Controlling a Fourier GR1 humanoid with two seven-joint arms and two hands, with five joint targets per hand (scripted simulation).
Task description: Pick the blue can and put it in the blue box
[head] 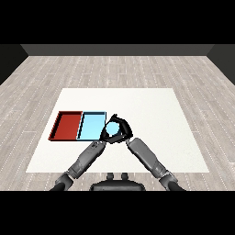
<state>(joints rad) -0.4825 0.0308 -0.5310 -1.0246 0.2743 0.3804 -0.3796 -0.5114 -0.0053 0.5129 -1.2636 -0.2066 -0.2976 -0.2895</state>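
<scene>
**Operator:** From the head view I see a grey plank floor with dark walls behind, and the white table [137, 133] in the middle of it. The red tray [67, 125] and the blue tray [91, 125] lie side by side at the table's left.

**Supervisor:** Where is the can?

**Operator:** The blue can [111, 130] is in my right hand [121, 130], whose fingers curl round it. It sits just beside the blue tray's right edge, perhaps overlapping the rim; I cannot tell whether it is lifted clear of the table. I judge the hand is wrapped like that to carry the can sideways over the rim.

**Supervisor:** And the other hand?

**Operator:** The left hand [97, 145] lies close below the can, near the blue tray's front corner. I cannot tell how its fingers are set.

**Supervisor:** Anything in the way?

**Operator:** The tray's low wall and that left forearm crowding in. The red tray is beyond, so overshooting leftward would be my worry.
</scene>
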